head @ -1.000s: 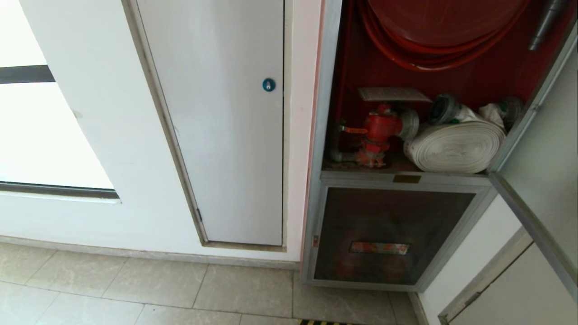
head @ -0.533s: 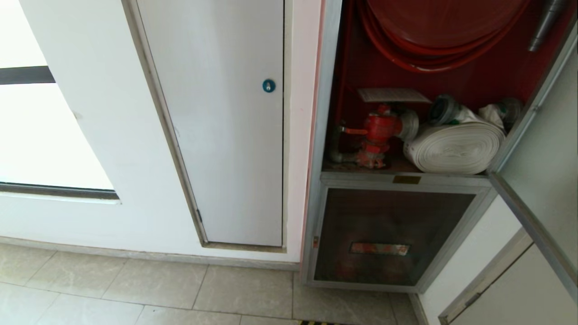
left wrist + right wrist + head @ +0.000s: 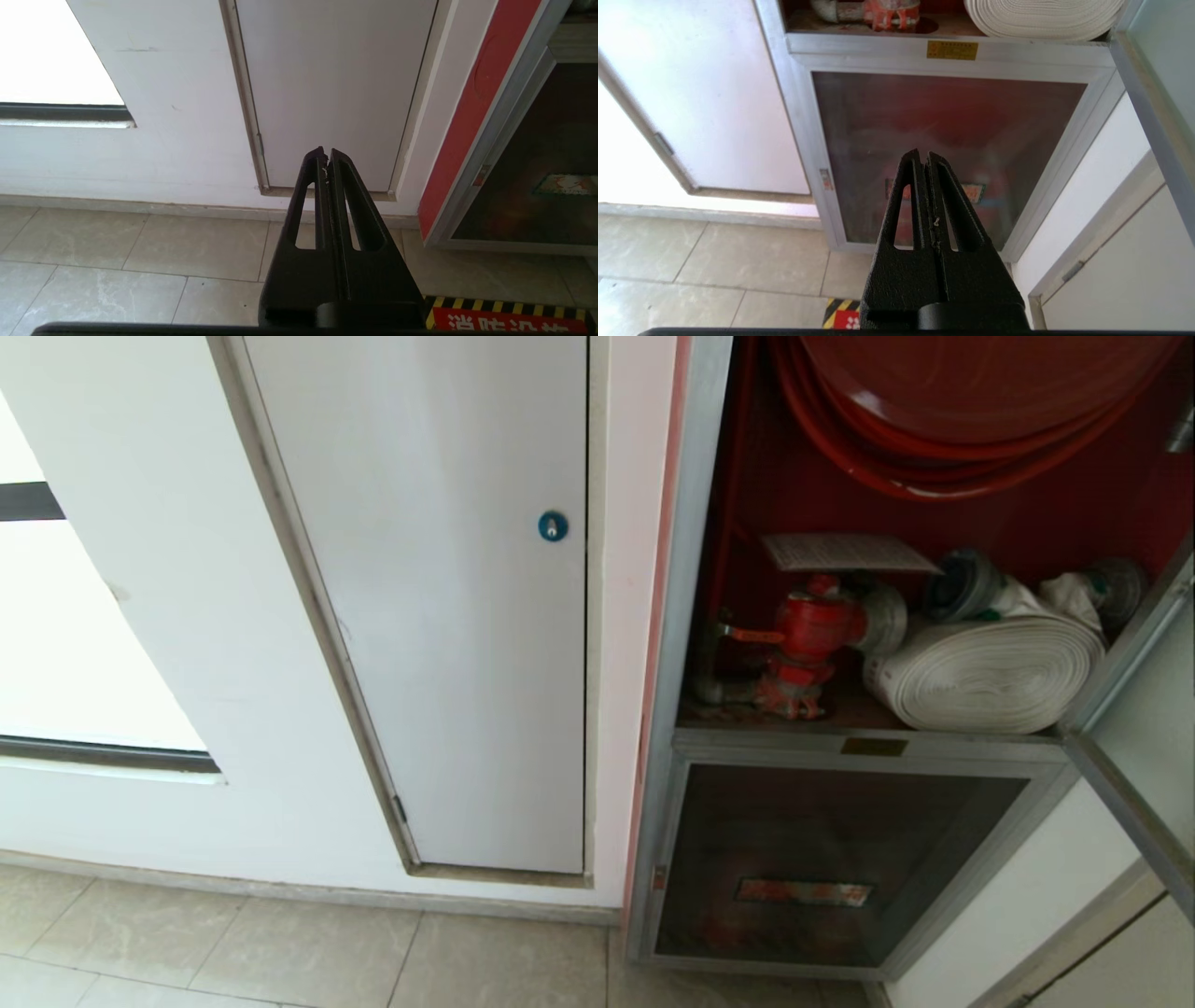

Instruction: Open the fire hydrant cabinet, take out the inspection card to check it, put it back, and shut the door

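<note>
A: Where is the card sitting right now?

B: The inspection card (image 3: 845,553), a thin white printed sheet, is lying flat across the top of the red valve (image 3: 814,627), toward the left rear of the cabinet shelf (image 3: 840,714). Its long axis is running side to side, roughly parallel to the shelf's front edge. The white rolled hose (image 3: 990,672) is lying just beside the valve, filling the shelf's right half.

A: And the cabinet itself?

B: The tall silver-framed fire hydrant cabinet (image 3: 693,523), red inside, is standing open. The silver-framed glass door (image 3: 1134,793) is hanging swung out at the right edge of the head view. The red hose reel (image 3: 971,401) is hanging above the card.

A: What are the hands doing?

B: Neither is showing in the head view. The right hand (image 3: 924,158) is pointing at the smaller lower glass panel (image 3: 948,140), with the shelf edge above it, and its fingers are pressed together on nothing. The left hand (image 3: 326,155) is facing the plain white panel (image 3: 336,84) left of the cabinet, also closed and empty.

A: So which arm is better placed?

B: I'm judging the right one. It is facing the cabinet, and the card is lying above and beyond it, slightly toward the robot's left. It would need to rise, open its fingers, and meet the card's near long edge.
</note>
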